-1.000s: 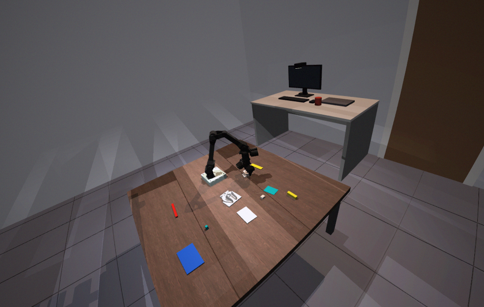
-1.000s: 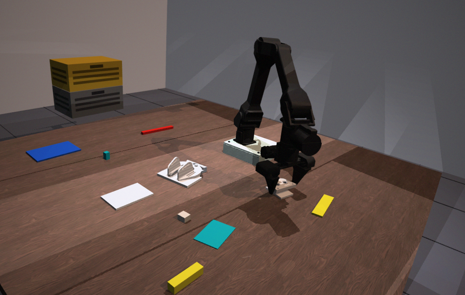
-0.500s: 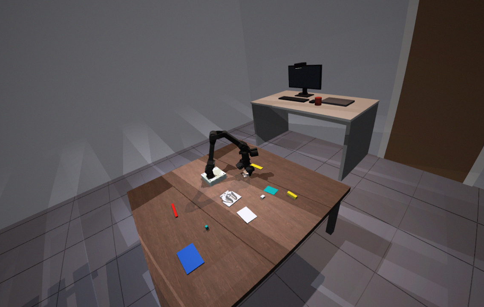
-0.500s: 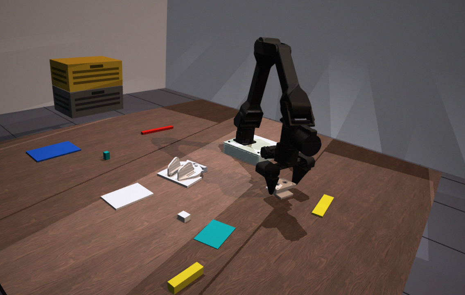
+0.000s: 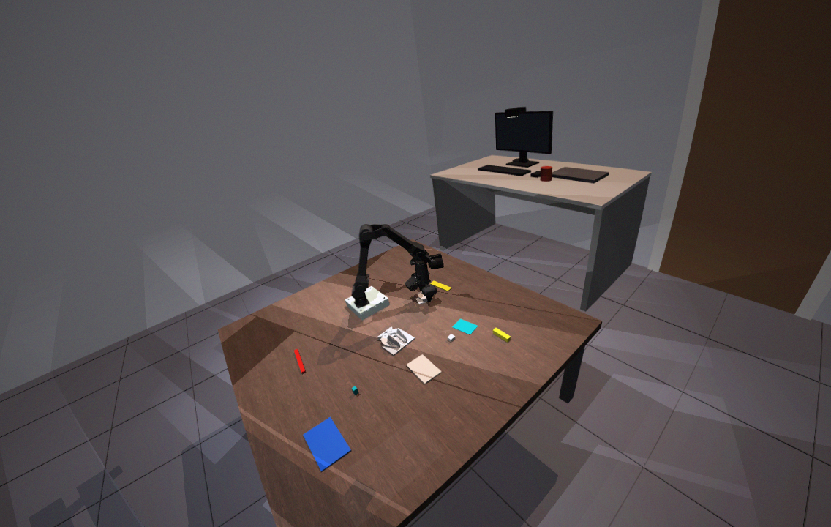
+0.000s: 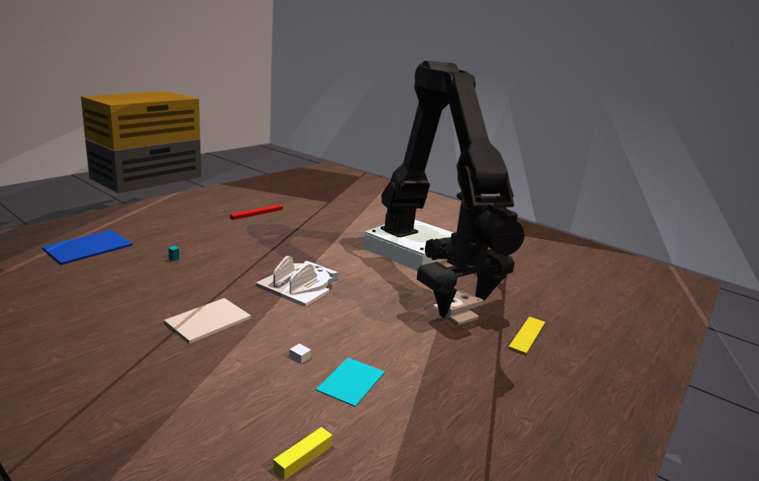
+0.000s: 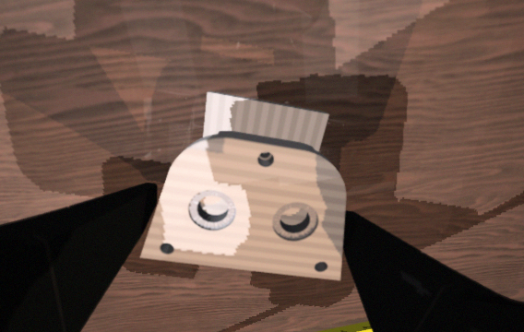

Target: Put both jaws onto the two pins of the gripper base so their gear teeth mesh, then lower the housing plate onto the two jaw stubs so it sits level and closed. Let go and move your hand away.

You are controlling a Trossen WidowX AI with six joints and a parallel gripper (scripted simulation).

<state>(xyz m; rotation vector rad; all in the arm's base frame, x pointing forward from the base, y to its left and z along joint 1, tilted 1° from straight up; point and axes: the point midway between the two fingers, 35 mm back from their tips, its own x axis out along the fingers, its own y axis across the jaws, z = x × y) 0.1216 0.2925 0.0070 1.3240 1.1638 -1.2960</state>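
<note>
Plate: the housing plate [image 5: 421,299] [image 6: 470,300] [image 7: 253,177], two ringed sockets up, is right of centre in the exterior view and mid-frame in the wrist view; a ribbed part [image 6: 464,318] [image 7: 280,122] shows beyond its rounded edge.
Fingers: gripper [image 5: 423,295] [image 6: 464,307] [image 7: 252,207] wide open, pointing down, one finger at each side of the plate; no grip taken. Contact with the plate edges cannot be confirmed.
Base: gripper base [image 5: 399,350] [image 6: 309,296] near the centre of the exterior view, well apart from the plate, two fins [image 5: 392,342] [image 6: 303,279] standing on it. Pin seating and tooth mesh cannot be determined.
Closure: plate off the base; not closed.
Lower right, exterior: yellow strip [image 5: 441,285] [image 6: 527,335] [image 7: 359,328], near the gripper.
Lower centre, exterior: white cube [image 5: 450,338] [image 6: 299,353], cyan sheet [image 5: 464,326] [image 6: 350,381], yellow bar [image 5: 502,334] [image 6: 302,452].
Left, exterior: beige panel [image 5: 423,369] [image 6: 208,320], teal cube [image 5: 355,390] [image 6: 174,253], blue sheet [image 5: 327,443] [image 6: 87,246].
</note>
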